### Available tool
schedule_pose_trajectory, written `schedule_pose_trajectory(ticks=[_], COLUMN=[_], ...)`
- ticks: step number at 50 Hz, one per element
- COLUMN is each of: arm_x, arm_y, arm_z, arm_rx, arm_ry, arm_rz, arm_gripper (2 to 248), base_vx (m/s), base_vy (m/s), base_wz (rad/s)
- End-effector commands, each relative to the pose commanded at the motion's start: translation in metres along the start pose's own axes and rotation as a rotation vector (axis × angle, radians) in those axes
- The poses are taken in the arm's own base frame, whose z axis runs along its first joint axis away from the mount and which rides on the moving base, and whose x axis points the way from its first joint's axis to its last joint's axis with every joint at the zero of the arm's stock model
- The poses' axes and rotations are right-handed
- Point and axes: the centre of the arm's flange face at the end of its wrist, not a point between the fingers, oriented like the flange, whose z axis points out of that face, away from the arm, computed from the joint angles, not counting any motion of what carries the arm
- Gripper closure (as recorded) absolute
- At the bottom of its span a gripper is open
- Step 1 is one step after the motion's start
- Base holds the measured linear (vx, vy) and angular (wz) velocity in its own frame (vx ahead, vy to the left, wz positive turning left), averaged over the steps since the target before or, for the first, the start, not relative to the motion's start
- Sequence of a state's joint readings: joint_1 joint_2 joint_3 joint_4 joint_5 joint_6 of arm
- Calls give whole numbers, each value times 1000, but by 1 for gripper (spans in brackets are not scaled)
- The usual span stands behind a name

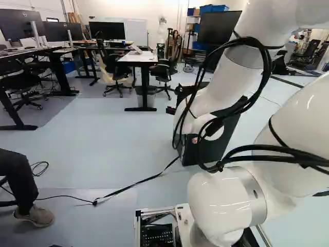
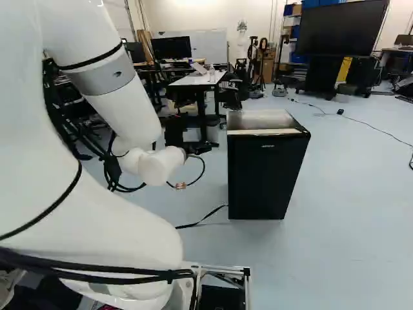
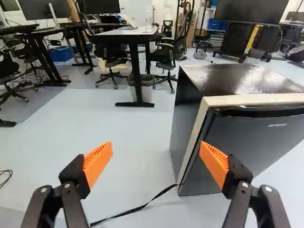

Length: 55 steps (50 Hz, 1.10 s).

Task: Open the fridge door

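Wide open, the gripper [image 2: 202,148] hung near the fridge [image 2: 263,174], and there stood the closed door [image 3: 261,140], ahead, beyond one orange pad [image 3: 214,164]!

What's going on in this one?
A robot arm is at a small black fridge, apparently to open its door. The door looks shut. The gripper is open with nothing between its fingers, one finger showing in front of the door near its side edge in the wrist view. Nobody is handling the fridge, and the door is not yet gripped.
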State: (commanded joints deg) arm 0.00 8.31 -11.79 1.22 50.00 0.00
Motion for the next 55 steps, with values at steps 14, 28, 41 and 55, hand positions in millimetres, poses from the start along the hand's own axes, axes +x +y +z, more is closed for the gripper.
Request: schedule_pose_trajectory(ticks=[14,28,41,55], arm_x=[5,10,14,18], arm_y=[4,10,18,27], arm_z=[13,26,38,52], arm_rx=[-35,-81,-129,-184], arm_ry=[-5,-15,-26,-38], arm_rz=[28,62,99,141], arm_gripper=[3,3,3,3], base_vx=[0,0,0,0], base_vy=[0,0,0,0], base_wz=[0,0,0,0])
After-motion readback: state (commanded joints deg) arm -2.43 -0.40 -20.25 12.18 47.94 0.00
